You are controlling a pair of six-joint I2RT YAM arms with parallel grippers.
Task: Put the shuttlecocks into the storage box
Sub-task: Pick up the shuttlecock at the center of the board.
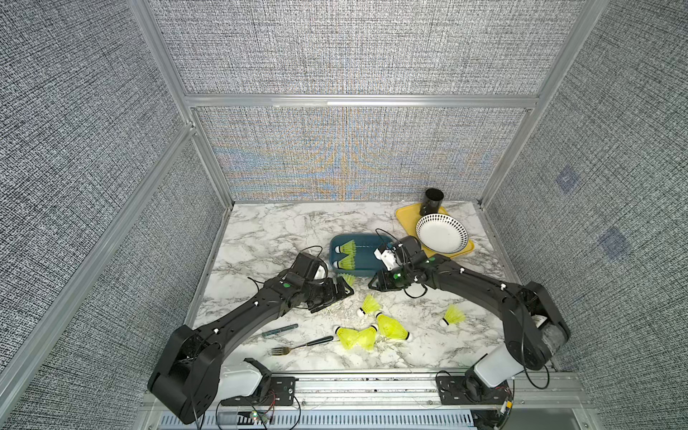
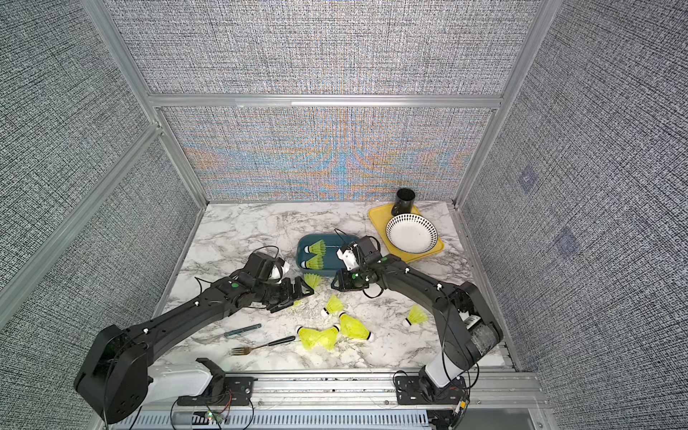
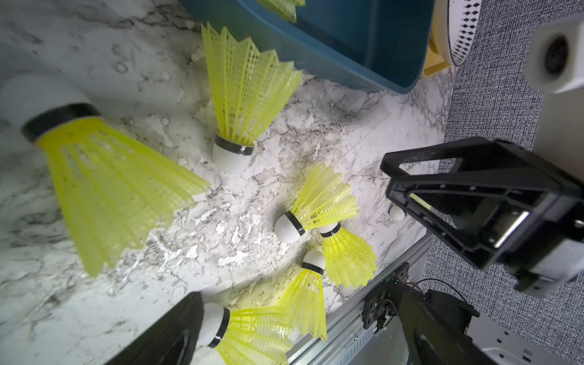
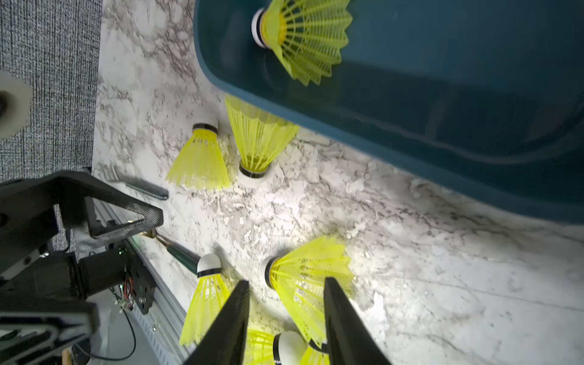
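The teal storage box (image 1: 366, 270) sits mid-table with two shuttlecocks (image 1: 346, 247) lying inside at its left end. One shuttlecock (image 1: 349, 279) leans on the box's front wall. Several more (image 1: 390, 327) lie scattered on the marble nearer the front, and one lone shuttlecock (image 1: 452, 317) is at the right. My left gripper (image 1: 335, 298) hangs wide open just left of the leaning one, with another shuttlecock (image 3: 104, 189) on the table beneath it. My right gripper (image 4: 286, 281) hovers in front of the box. Its fingers are apart with nothing between them, over a shuttlecock (image 4: 303, 268) on the table.
A yellow tray (image 1: 405, 217) at the back right carries a white dotted bowl (image 1: 441, 233) and a black cup (image 1: 432, 201). A fork (image 1: 301, 346) and a dark green-handled tool (image 1: 279, 330) lie front left. Fabric walls and aluminium rails enclose the table.
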